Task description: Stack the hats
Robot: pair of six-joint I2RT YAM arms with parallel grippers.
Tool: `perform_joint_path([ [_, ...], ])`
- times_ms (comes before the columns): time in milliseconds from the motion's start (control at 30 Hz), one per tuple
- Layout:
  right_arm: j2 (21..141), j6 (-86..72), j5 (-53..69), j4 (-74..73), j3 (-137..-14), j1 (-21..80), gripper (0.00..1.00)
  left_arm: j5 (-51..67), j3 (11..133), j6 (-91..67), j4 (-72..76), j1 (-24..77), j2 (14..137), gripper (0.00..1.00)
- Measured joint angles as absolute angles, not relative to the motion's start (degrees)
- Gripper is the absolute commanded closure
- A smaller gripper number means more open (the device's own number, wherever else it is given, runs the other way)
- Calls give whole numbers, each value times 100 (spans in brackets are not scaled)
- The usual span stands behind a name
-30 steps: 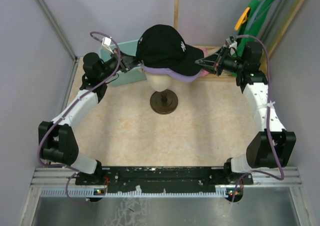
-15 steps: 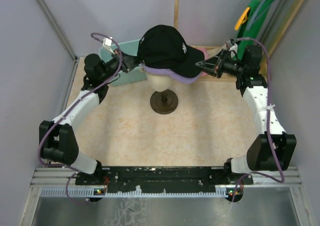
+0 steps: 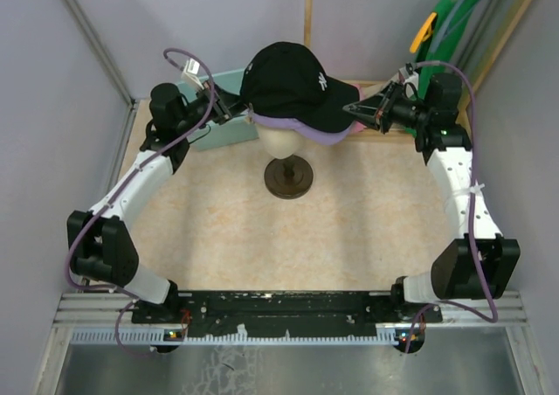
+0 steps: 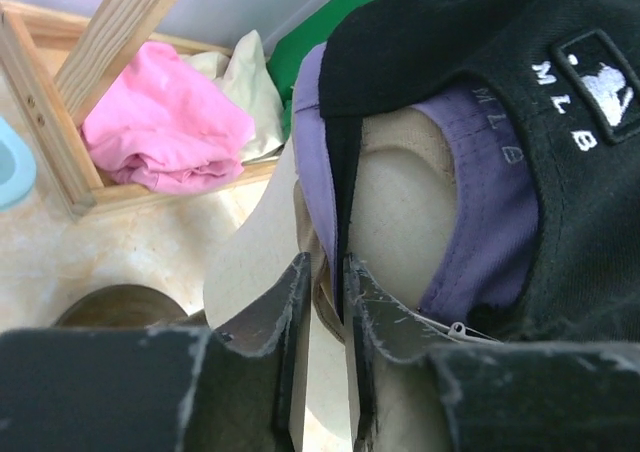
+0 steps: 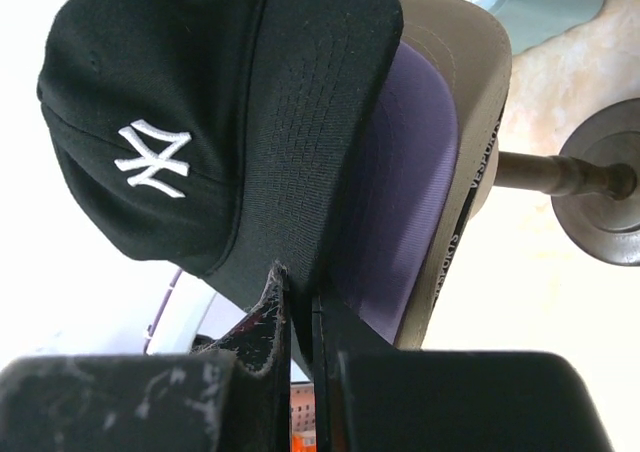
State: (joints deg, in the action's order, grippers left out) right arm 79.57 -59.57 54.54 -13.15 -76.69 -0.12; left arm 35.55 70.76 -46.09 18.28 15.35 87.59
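Three hats sit stacked on a pale mannequin head (image 3: pixel 279 140): a black cap (image 3: pixel 284 80) with a white logo on top, a purple cap (image 3: pixel 327 137) under it, and a tan cap (image 5: pixel 480 62) at the bottom. At the caps' back left is my left gripper (image 3: pixel 234 107). Its jaws (image 4: pixel 325 267) are slightly apart, and the black cap's rear edge (image 4: pixel 345 172) runs between them. My right gripper (image 3: pixel 349 108) is at the brims on the right, shut (image 5: pixel 297 287) on the black cap's brim (image 5: pixel 300 122).
The head stands on a dark round base (image 3: pixel 288 178) mid-table. A pink cloth (image 4: pixel 165 132) lies in a wooden frame (image 4: pixel 45 122) behind the head. A teal bin (image 3: pixel 214 107) sits at the back left. A green hanging item (image 3: pixel 445 19) is at the back right.
My left gripper's jaws have parted a little at the black cap's rear edge. The right gripper keeps its grip on the brim and has barely moved.
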Motion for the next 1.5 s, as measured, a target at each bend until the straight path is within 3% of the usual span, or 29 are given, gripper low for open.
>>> perform_joint_path([
  [133, 7957, -5964, 5404, -1446, -7824, 1, 100, 3422, 7229, -4600, 1372, 1535, 8731, 55],
  [433, 7981, -5955, 5389, -1612, -7994, 43, 100, 3039, 7100, -4797, 943, 1529, 8418, 45],
  [933, 8088, -6018, 5395, -1573, -8038, 143, 100, 3612, 6873, -6049, 1251, 1168, 8090, 40],
  [1167, 8138, -6049, 5395, -1525, -8058, 268, 100, 3918, 5979, -6912, 2263, 576, 7658, 40],
  [1433, 8145, -6060, 5391, -1525, -8079, 279, 100, 3854, 5909, -7422, 3205, 246, 7581, 39],
  [1500, 8149, -6062, 5391, -1542, -8097, 279, 91, 3854, 5968, -7430, 3253, 239, 7588, 39],
])
